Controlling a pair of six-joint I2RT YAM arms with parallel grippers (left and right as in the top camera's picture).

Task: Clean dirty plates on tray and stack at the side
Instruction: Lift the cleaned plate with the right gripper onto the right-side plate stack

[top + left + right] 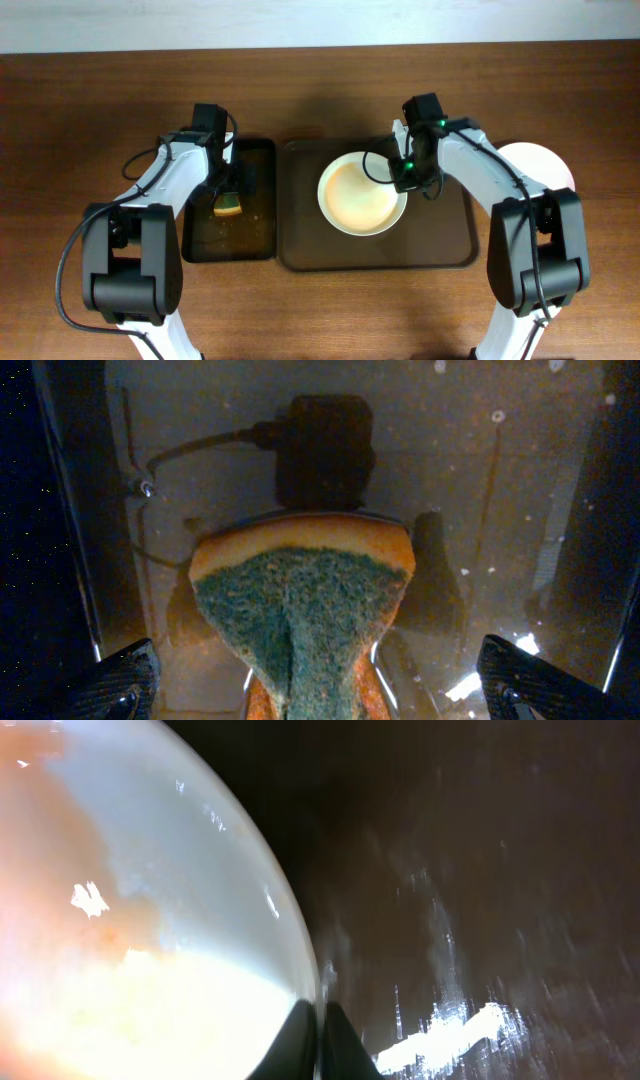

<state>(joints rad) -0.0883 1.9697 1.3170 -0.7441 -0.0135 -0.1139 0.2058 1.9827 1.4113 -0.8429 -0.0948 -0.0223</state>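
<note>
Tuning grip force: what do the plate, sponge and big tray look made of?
Plate: glossy white with sharp highlights, likely glazed ceramic or melamine; can't tell which. Sponge: orange foam under a green fibrous scouring face. Big tray: dark brown, smooth with a raised rim and sheen, probably moulded plastic.

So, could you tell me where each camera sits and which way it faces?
Overhead: above the table, straight down on small tray, large tray, left arm, right arm.
Left wrist: on left arm, down at the sponge; left fingers at bottom corners.
Right wrist: on right arm, close on the plate rim; right fingers pinch it.
Shared: plate, overhead and right wrist.
</note>
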